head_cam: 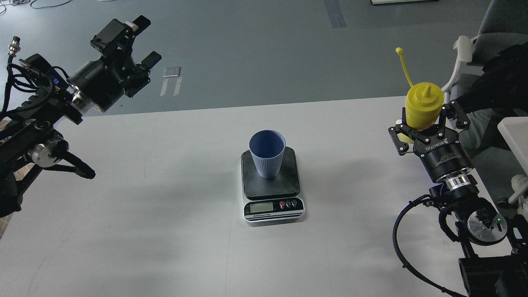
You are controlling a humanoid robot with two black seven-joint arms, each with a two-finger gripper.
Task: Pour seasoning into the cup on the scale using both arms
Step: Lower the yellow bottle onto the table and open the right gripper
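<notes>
The blue-grey ribbed cup (pixel 267 153) stands upright on the dark platform of the scale (pixel 288 183), at the middle of the white table. My right gripper (pixel 425 119) is shut on the yellow seasoning bottle (pixel 425 103) and holds it upright near the table's right edge, far right of the cup. Its nozzle points up and its tethered cap (pixel 399 50) sticks up behind it. My left gripper (pixel 145 41) is open and empty, high at the upper left, beyond the table's far edge.
The scale's silver front strip with display and buttons (pixel 274 207) faces me. A grey chair (pixel 501 29) and a white object (pixel 515 132) stand close by the right arm. The table's far edge (pixel 247 108) runs behind the cup.
</notes>
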